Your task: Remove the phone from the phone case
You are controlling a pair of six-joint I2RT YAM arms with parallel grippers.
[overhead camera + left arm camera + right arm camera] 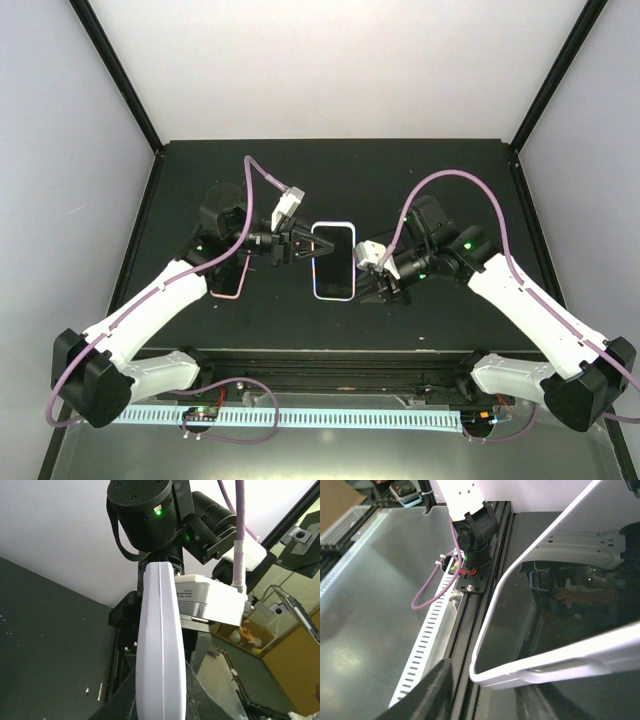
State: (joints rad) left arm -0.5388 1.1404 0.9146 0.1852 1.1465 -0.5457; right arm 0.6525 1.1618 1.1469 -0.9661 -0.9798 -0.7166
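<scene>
clamping one phone case [333, 261], left gripper [300, 243]; right gripper [372, 262] beside; one pink object [228, 282].

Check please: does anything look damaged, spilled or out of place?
Nothing stands out: no spill or damage. The phone in its white case is straight between the left end effector and the right end effector.

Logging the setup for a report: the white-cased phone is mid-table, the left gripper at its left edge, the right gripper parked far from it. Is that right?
Not quite. The right gripper is not parked far off. It is at the right edge of the phone, as the top external view shows. The rest stands: the left gripper is at the phone's left edge.
</scene>
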